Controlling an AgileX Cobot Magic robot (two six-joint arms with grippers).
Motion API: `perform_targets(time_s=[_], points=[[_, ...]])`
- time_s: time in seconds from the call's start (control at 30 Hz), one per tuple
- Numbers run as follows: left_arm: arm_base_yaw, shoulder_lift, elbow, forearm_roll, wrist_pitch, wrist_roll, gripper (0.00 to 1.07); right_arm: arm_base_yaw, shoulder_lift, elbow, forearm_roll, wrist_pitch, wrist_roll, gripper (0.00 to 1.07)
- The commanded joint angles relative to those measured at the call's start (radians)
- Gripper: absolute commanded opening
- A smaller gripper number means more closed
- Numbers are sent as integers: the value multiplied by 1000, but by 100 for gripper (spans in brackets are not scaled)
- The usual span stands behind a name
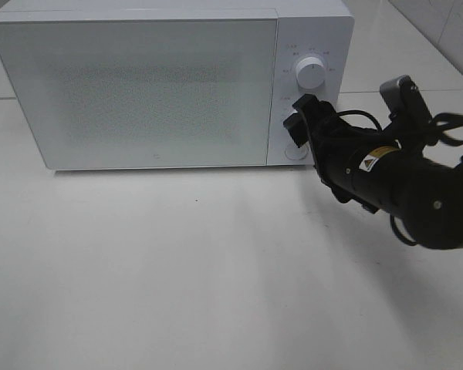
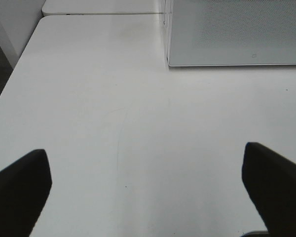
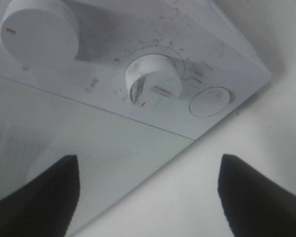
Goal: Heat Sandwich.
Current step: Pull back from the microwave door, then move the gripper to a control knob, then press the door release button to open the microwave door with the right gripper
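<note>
The sandwich is out of view. The white microwave [image 1: 139, 85] stands at the back of the table with its door shut. My right gripper [image 1: 297, 123] is at the control panel, right in front of the lower knob [image 3: 153, 79]. Its jaws are open and nothing is between them [image 3: 148, 160]; the knob lies a little ahead of the fingertips. The upper knob [image 1: 310, 73] is free. My left gripper [image 2: 144, 150] hangs open over bare table, in front of the microwave's left front corner [image 2: 168, 61]. It does not show in the exterior high view.
A round button [image 3: 210, 101] sits below the lower knob at the panel's corner. The white table [image 1: 201, 270] stretches in front of the microwave. Its left edge [image 2: 10, 84] drops off beside the left arm.
</note>
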Motion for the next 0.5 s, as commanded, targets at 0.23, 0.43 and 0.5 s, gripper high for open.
perform_targets(time_s=[0.23,0.43,0.5], points=[[-1,-25,4,-8,-14,-3,101,-156,-250,-30,-178,653,-551,76],[-1,-25,4,-8,-14,-3,101,-198,-340,-114,-302,1027,-783,76],[-1,-25,4,-8,-14,-3,101,-200,-355,-126,-324,1075,-797,76]])
